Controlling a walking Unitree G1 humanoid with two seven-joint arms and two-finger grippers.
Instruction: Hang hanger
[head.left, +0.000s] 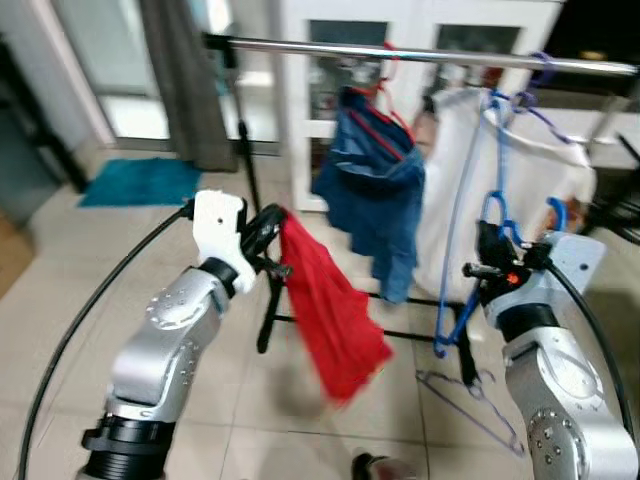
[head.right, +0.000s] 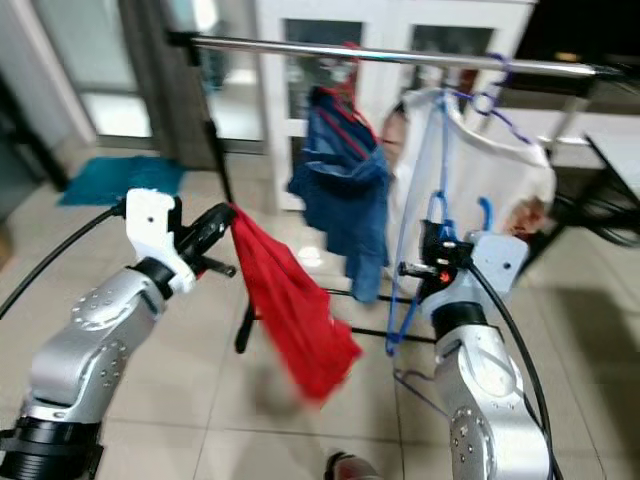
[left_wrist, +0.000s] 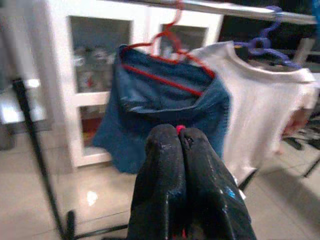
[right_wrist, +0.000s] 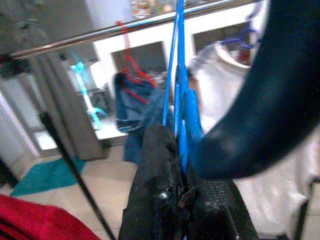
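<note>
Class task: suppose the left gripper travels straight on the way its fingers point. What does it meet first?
Probably the blue garment on its red hanger, which sits dead ahead of the left gripper; depth is uncertain.

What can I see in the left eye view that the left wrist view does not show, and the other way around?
The left eye view alone shows the red cloth hanging from the left gripper, the right gripper shut on the blue hanger, and a purple hanger on the floor. The left wrist view alone shows the left gripper's fingers pressed together from close up. Both show the rail, the blue garment on its red hanger, and the white shirt.
</note>
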